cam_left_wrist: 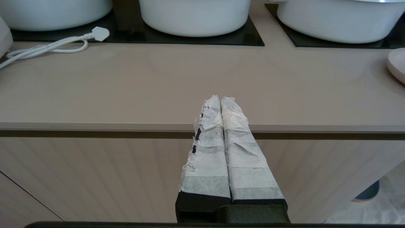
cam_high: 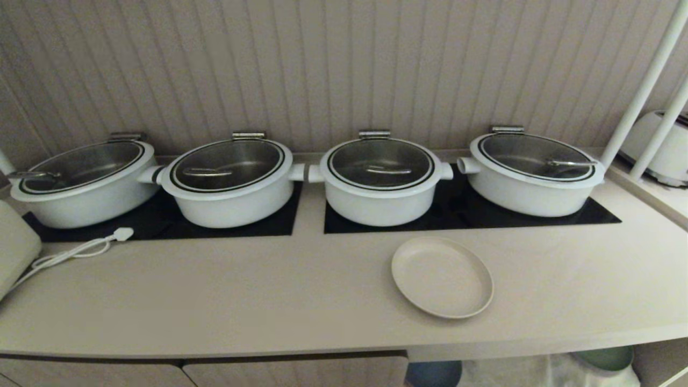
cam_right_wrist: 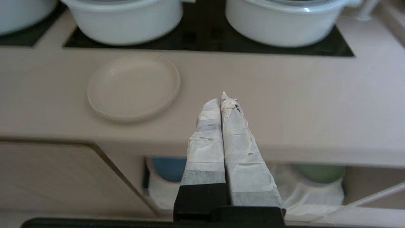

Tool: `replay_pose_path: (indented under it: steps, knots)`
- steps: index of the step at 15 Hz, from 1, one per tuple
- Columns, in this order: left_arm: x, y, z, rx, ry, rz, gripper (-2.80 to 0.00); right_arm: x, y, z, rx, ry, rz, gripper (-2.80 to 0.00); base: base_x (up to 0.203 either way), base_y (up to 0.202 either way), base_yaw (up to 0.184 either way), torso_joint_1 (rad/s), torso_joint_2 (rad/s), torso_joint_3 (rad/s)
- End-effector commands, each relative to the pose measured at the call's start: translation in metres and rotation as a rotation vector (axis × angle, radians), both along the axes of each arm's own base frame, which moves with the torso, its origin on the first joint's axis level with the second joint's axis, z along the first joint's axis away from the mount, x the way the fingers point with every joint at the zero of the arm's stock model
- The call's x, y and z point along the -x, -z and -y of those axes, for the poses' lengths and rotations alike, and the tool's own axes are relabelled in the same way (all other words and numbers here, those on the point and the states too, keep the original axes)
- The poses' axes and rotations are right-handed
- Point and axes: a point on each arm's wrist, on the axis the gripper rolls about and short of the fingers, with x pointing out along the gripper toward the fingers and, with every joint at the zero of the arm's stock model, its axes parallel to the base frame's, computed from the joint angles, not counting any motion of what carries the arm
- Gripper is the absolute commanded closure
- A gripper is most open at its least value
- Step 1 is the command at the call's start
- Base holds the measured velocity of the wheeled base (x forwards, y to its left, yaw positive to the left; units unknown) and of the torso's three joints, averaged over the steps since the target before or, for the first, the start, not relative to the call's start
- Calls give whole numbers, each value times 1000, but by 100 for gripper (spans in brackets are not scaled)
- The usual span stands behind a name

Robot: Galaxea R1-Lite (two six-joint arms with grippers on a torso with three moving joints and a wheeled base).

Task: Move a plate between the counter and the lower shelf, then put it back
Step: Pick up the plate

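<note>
The left tool (cam_left_wrist: 220, 98) is a pair of long tapering black fingers wrapped in wrinkled white tape, frayed and torn at the tips, dark patches showing through one edge; grey bands cross the wrap near a black blocky base; the right tool (cam_right_wrist: 221, 100) looks alike, its white tape creased in layers, ragged at the tip, on the same black base.

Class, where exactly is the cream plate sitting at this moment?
In the head view the plate lies flat on the counter, right of centre, just in front of the third pot from the left and its black hob panel.
</note>
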Motion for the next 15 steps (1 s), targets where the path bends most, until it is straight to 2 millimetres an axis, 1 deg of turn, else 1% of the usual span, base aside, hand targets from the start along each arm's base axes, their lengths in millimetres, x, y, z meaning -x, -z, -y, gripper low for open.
replay_pose_path:
  steps: [1, 3, 4, 6, 8, 9, 11, 12, 15]
  knots:
    - [0, 0, 0, 1, 0, 1, 0, -64, -23, 0, -15, -21, -142, 0, 0, 0, 0, 0, 0, 0]
    - [0, 0, 0, 1, 0, 1, 0, -109, -54, -2, -41, -85, -136, 0, 0, 0, 0, 0, 0, 0]
    - [0, 0, 0, 1, 0, 1, 0, -132, -62, -4, -52, -129, -151, 0, 0, 0, 0, 0, 0, 0]
    - [0, 0, 0, 1, 0, 1, 0, -172, -64, -20, -64, -232, -231, 0, 0, 0, 0, 0, 0, 0]
    - [0, 0, 0, 1, 0, 1, 0, -202, -61, -38, -65, -300, -387, 0, 0, 0, 0, 0, 0, 0]
    - [0, 0, 0, 1, 0, 1, 0, -213, -56, -45, -63, -319, -488, 0, 0, 0, 0, 0, 0, 0]
    - [0, 0, 0, 1, 0, 1, 0, -231, -33, -63, -67, -347, -702, 0, 0, 0, 0, 0, 0, 0]
    - [0, 0, 0, 1, 0, 1, 0, -235, -20, -71, -68, -349, -797, 0, 0, 0, 0, 0, 0, 0]
    - [0, 0, 0, 1, 0, 1, 0, -245, 21, -82, -36, -317, -1031, 0, 0, 0, 0, 0, 0, 0]
